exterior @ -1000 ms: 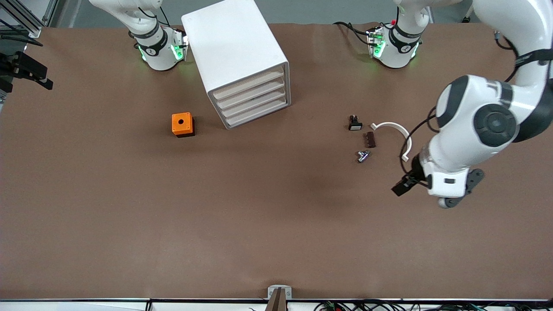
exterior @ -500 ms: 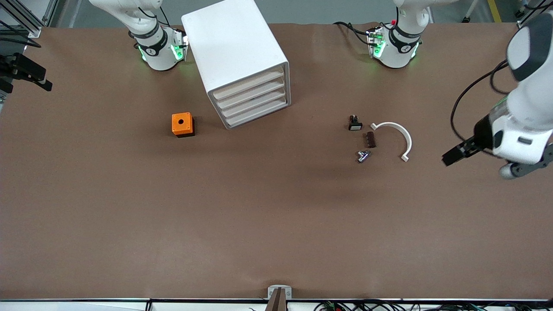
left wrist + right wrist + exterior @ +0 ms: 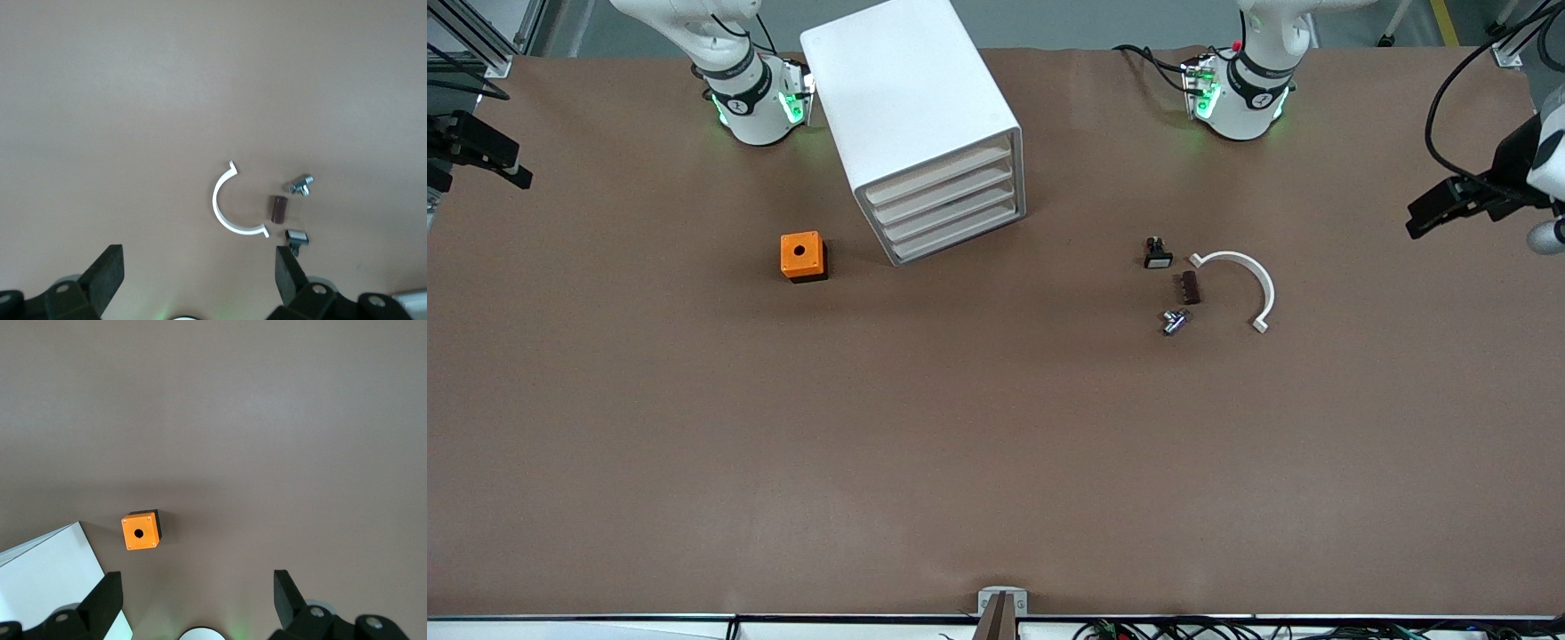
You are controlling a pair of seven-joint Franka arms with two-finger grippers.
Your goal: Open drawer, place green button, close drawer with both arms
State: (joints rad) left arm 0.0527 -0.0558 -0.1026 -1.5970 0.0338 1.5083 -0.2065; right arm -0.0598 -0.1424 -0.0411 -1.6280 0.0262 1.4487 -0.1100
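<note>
Front view: drawer (image 3: 960, 235) shut in cabinet (image 3: 907, 98), button not visible; left gripper (image 3: 1430, 213) and right gripper (image 3: 503, 169) spread wide, empty, each over its own table end, both well apart from it.

You see two white arm bases ringed with black bands and glowing green lights; black cables trail from the left arm (image 3: 1534, 160), whose black gripper parts carry round screw holes.
</note>
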